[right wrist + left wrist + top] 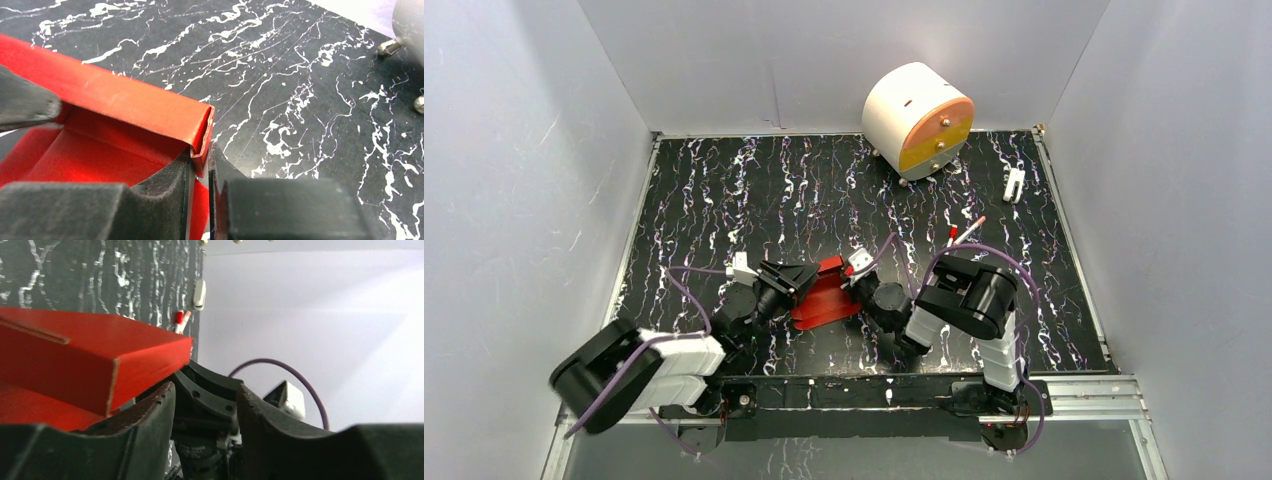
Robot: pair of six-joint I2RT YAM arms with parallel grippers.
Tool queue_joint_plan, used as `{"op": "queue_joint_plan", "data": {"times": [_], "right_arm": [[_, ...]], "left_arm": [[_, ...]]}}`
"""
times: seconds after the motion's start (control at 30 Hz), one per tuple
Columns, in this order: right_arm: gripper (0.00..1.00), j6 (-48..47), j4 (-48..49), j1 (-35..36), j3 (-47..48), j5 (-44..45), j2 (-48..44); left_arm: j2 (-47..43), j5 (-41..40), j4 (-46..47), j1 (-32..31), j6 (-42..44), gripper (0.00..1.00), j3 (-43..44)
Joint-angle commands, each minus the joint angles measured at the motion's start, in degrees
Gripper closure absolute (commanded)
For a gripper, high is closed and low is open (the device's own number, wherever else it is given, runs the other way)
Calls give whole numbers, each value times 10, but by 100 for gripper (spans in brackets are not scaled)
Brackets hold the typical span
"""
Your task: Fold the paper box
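The paper box [824, 297] is bright red card, partly folded, lying on the black marbled table between my two grippers. My right gripper [201, 167] is shut on the end corner of a raised side wall of the paper box [130, 107], with the red card pinched between its pads. My left gripper [205, 397] is open, and only the other arm's black body shows in the gap between its fingers. The paper box [85, 352] lies just to the left of its left finger [150, 412], outside the jaws. From above, the left gripper [790, 281] is at the box's left edge and the right gripper [858, 276] at its right edge.
A large white-and-orange drum [919, 120] stands at the back right. Red-capped white pens [960, 234] lie just behind the right arm, and a small white clip [1014, 184] sits near the right wall. Grey walls close in the table on three sides.
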Motion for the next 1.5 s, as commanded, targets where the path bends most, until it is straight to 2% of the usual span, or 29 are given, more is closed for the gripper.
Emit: {"op": "queue_joint_plan", "data": {"times": [0.0,0.2,0.3,0.4,0.53,0.67,0.8,0.97,1.3,1.47], "right_arm": [[89,8,42,-10,-2,-20,-37],[90,15,-9,-18,3,-40,-54],[91,19,-45,-22,10,-60,-62],[91,23,-77,-24,11,-80,-74],[92,26,-119,-25,15,-103,-89],[92,27,-161,-26,18,-130,-106],[92,27,-196,-28,23,-156,-114],[92,27,-221,-31,31,-184,-116],[92,37,-229,-37,47,-201,-99],[91,48,-219,-41,50,-189,-90]], "left_arm": [[-149,11,-191,-6,83,51,14],[-375,-2,-500,-13,173,42,62],[-441,-25,-642,-14,227,41,104],[-458,-63,-754,-13,309,40,169],[-381,-99,-827,-11,410,40,252],[-266,-74,-820,-5,458,41,315],[-160,21,-769,35,459,40,345],[-79,147,-686,104,431,40,341],[-13,256,-614,118,394,38,321],[-1,270,-603,119,380,38,303]]}}
